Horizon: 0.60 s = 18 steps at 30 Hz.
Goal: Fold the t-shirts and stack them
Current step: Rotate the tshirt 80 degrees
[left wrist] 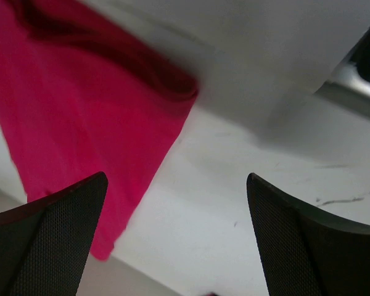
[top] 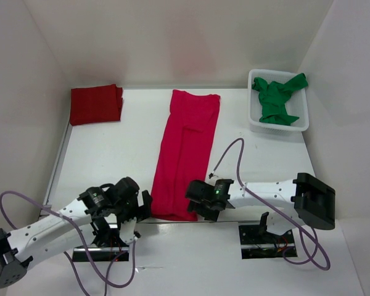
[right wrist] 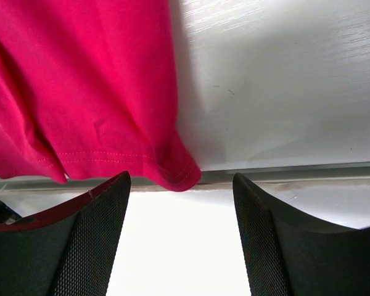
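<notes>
The crimson t-shirt [top: 186,151] lies as a long narrow strip down the middle of the table, its hem over the near edge. My left gripper [top: 143,206] stands open at the strip's near left corner; in the left wrist view the gripper [left wrist: 176,240] has bare table between its fingers and crimson cloth [left wrist: 80,105] at upper left. My right gripper [top: 194,200] is open at the near right corner; in the right wrist view the gripper [right wrist: 182,237] holds nothing, with the hem [right wrist: 111,123] just above it. A dark red t-shirt [top: 96,103] lies folded at the back left. The green t-shirt [top: 277,98] is crumpled in the basket.
A white perforated basket [top: 254,120] stands at the back right. White walls close in the back and both sides. The table's metal front edge [right wrist: 308,172] runs just under the crimson hem. Purple cables loop from both arms.
</notes>
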Motion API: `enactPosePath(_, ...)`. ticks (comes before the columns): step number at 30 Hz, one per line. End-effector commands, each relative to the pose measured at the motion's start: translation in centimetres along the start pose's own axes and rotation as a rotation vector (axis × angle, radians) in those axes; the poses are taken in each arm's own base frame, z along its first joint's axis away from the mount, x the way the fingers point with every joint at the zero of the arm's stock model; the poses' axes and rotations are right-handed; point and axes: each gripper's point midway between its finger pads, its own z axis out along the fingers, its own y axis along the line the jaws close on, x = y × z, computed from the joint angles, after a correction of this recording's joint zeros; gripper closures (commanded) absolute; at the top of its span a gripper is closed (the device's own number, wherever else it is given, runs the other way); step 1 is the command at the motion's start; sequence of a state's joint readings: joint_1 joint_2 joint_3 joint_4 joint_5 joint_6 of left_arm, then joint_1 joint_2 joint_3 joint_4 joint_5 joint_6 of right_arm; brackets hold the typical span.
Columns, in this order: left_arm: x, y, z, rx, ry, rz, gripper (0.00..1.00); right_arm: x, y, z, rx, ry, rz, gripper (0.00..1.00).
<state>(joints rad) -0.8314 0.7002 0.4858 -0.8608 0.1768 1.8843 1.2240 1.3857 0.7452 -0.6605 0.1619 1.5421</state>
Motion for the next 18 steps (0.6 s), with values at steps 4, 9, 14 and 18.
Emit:
enactPosePath(4, -1.2, 0.5, 3.8, 0.039, -0.074, 0.153, 0.03, -0.3, 1.2, -0.6, -0.047, 0.006, 0.014, 0.27)
enactPosePath(9, -0.7, 0.2, 5.9, 0.132, -0.103, 0.134, 0.12, -0.2, 0.8, 0.8, 0.003, 0.013, -0.003, 0.29)
enactPosePath(14, -0.7, 1.2, 6.8, 0.181, -0.132, 0.142, 0.3, 0.0, -1.3, 1.2, 0.085, 0.032, 0.003, 0.66)
enactPosePath(18, -0.9, 0.8, 6.9, 0.203, -0.135, 0.151, 0.42, -1.4, -2.4, 0.5, 0.051, 0.018, 0.07, 0.79)
